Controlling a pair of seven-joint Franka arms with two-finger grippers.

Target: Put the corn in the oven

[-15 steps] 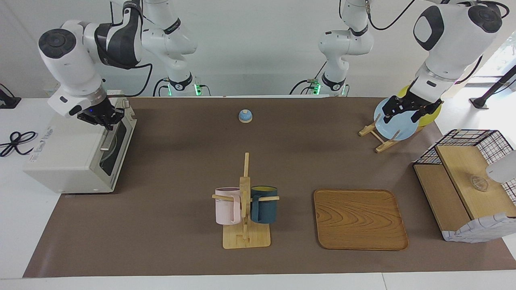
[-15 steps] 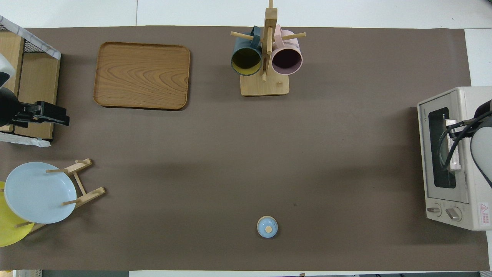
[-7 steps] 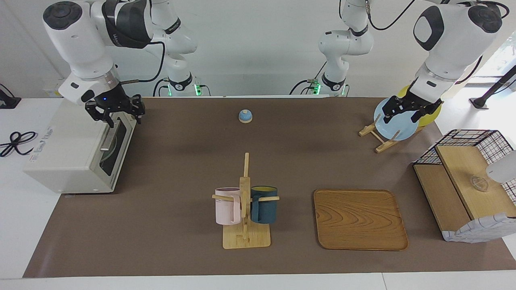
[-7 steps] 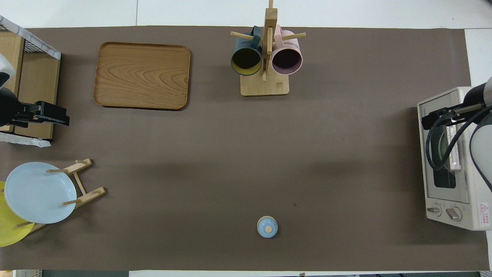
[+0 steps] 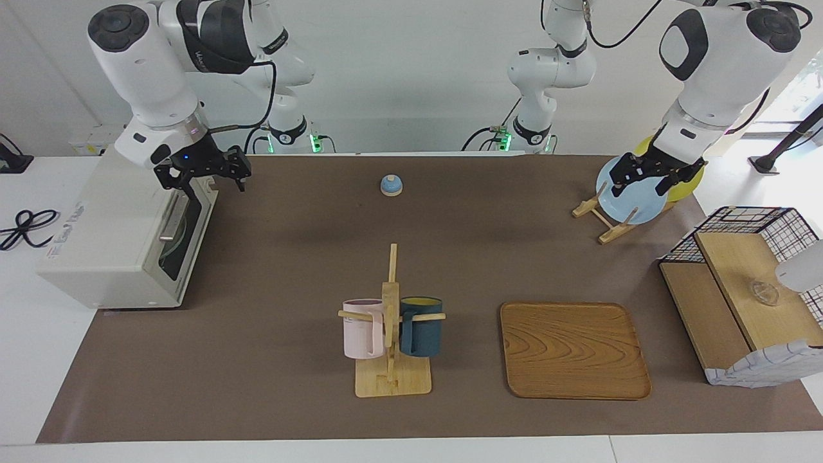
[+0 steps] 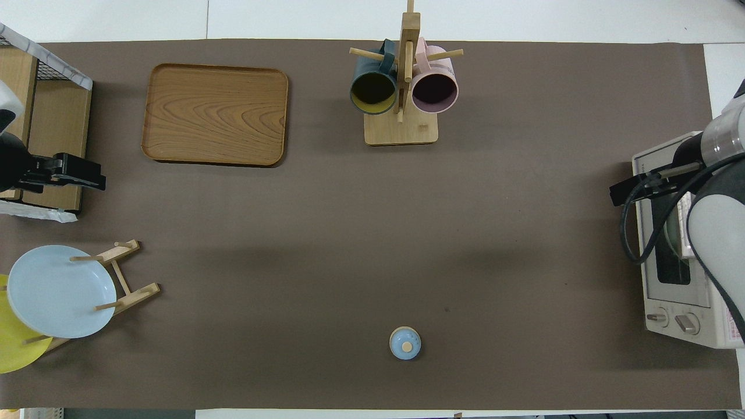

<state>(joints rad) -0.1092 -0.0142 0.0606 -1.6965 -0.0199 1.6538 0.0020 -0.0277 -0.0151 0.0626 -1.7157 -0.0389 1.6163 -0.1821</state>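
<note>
right hand point(image 5: 203, 175) has lifted off the oven point(image 5: 122, 241), fingers apart.

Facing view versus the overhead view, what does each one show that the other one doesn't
Only the facing view shows both arm bases, the black cable on the white surface beside the oven, and the oven's closed door from the side, with its bar handle.

Only the overhead view shows the oven's two knobs and the insides of the dark blue mug and pink mug.

Both show the oven, the open right gripper over its door edge, the left gripper waiting in the air, the wooden tray, and no corn.
</note>
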